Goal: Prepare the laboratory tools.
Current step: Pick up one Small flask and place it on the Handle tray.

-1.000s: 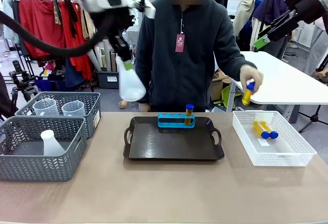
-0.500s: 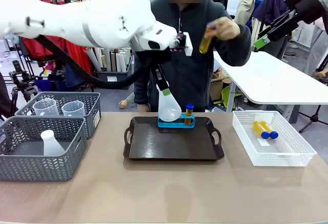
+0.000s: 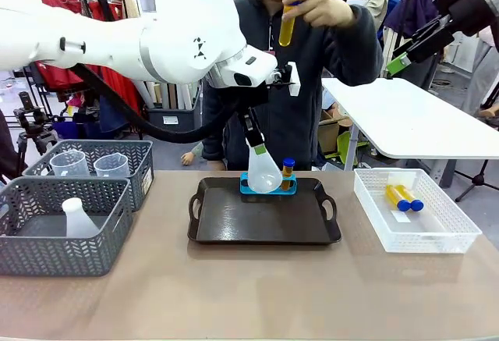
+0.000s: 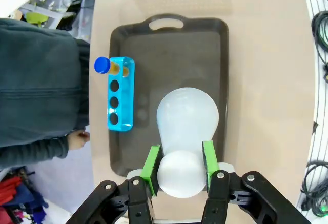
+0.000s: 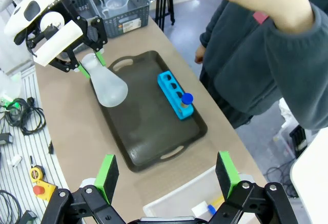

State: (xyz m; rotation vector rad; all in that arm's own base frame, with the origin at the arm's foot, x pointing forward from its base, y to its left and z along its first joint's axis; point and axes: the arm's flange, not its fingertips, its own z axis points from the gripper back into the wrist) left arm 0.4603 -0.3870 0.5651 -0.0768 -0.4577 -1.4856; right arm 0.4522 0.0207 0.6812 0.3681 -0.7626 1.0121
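Lower left of the front view: two grey mesh baskets (image 3: 62, 251). The near one holds a spare conical flask (image 3: 78, 218), its lower half masked by the basket wall. The far one holds two measuring jugs (image 3: 92, 164), with only their upper parts clear. Centre: left gripper (image 3: 256, 144), clamped on the neck of a translucent held flask (image 3: 263, 172), the neck hidden between the green pads (image 4: 151, 163). Long axis near vertical, mouth up, broad base down, over the far part of the dark tray (image 3: 265, 220); contact with the tray cannot be told. Behind it is the blue rack (image 4: 125, 101), partly covered, with one amber tube (image 3: 288, 171) upright. Upper centre: a person's hand (image 3: 323, 7) holds a raised tube (image 3: 288, 27) upright, top end covered by fingers. Right: white basket (image 3: 452, 232) with two lying tubes (image 3: 403, 197). Right gripper (image 5: 166, 175), jaws wide apart.
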